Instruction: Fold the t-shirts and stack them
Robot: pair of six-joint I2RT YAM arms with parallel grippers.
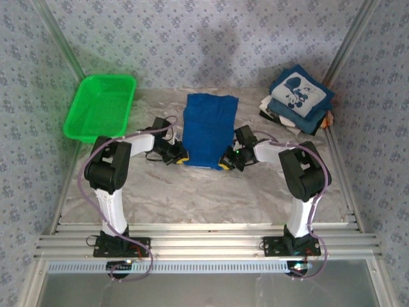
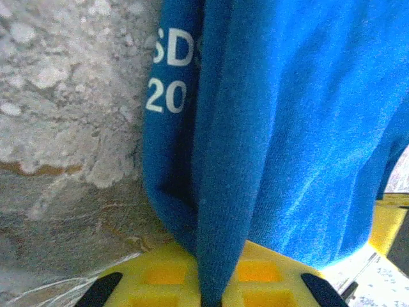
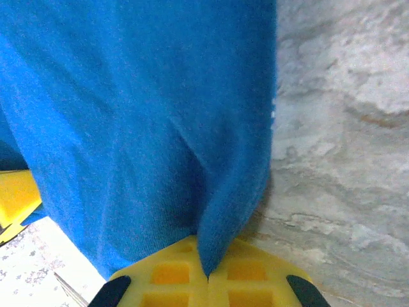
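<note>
- My left gripper (image 2: 209,281) is pressed together on cloth. In its wrist view a fold of the royal-blue t-shirt (image 2: 287,128) runs straight down into the seam between the yellow fingers.
- My right gripper (image 3: 208,275) is doing the same: its jaws are closed, with a tuck of the blue t-shirt (image 3: 140,115) pinched between them.
- From above, the left gripper (image 1: 181,158) holds the shirt's near-left corner and the right gripper (image 1: 224,164) holds the near-right corner. Both are at the 6 o'clock edge of the cloth.
- The royal-blue t-shirt (image 1: 209,131) lies at the middle of the marble table (image 1: 211,192) as a narrow panel. Its long axis runs from 12 to 6 o'clock.
- I cannot tell which end is the collar. White lettering (image 2: 169,77) shows on the underlayer along the left side.
- I judge the step to be the crosswise fold, with the grasp made and the lift not yet begun.
- Next, I think both corners need raising together and level. They should then be carried toward 12 o'clock and laid on the far edge without dragging the lower layer.
- The folded stack (image 1: 297,96) waits at 2 o'clock, and the green basket (image 1: 101,105) sits at 10 o'clock.
</note>
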